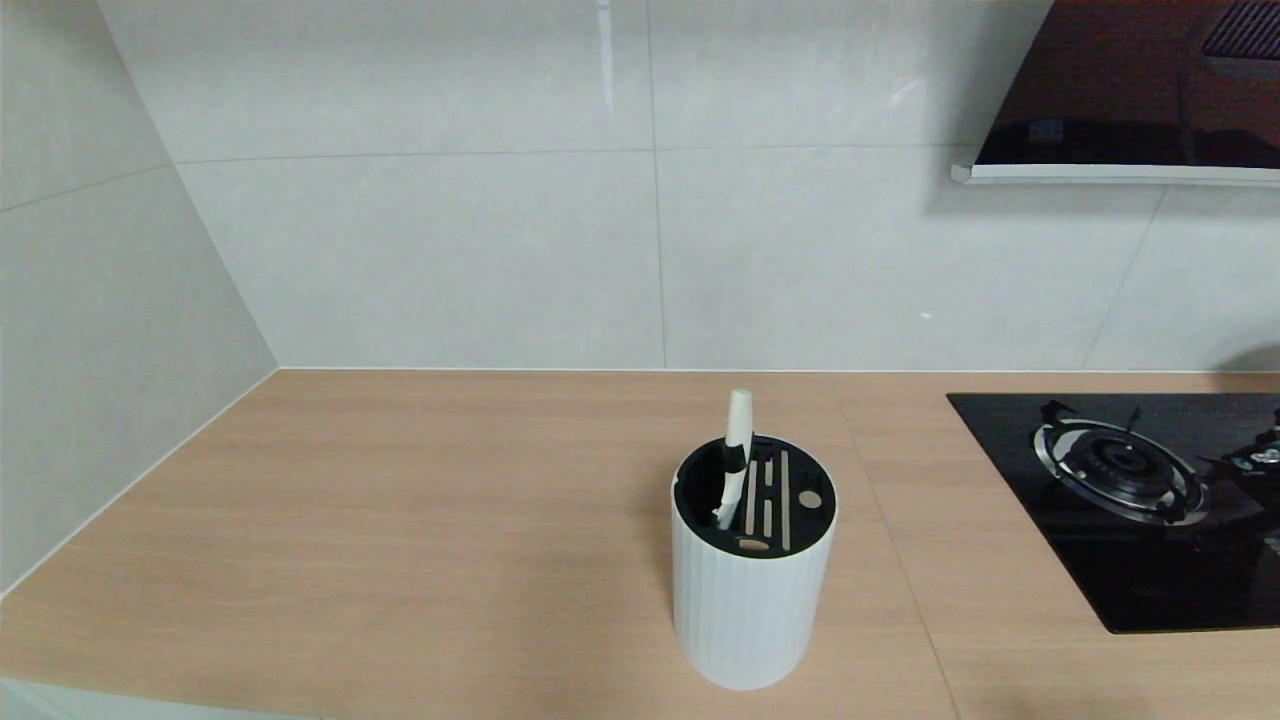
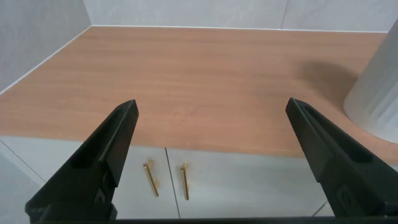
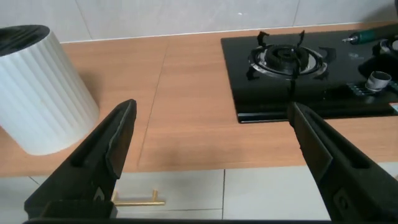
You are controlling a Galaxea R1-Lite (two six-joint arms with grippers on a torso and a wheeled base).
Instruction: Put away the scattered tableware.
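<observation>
A white-handled utensil (image 1: 737, 430) stands slotted in the holder (image 1: 752, 600) on the worktop (image 1: 430, 520), so the stowing step looks done. The left tool (image 2: 211, 111) and right tool (image 3: 212, 112) are both released and empty by the worktop's front edge. The next move probably calls for finding another piece.

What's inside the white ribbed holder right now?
One white-handled utensil stands in the holder, in its open compartment; the narrow slots look empty. The utensil's lower end is hidden inside.

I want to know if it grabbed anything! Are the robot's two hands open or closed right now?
Left hand: open, holding nothing.
Right hand: open, holding nothing.
</observation>
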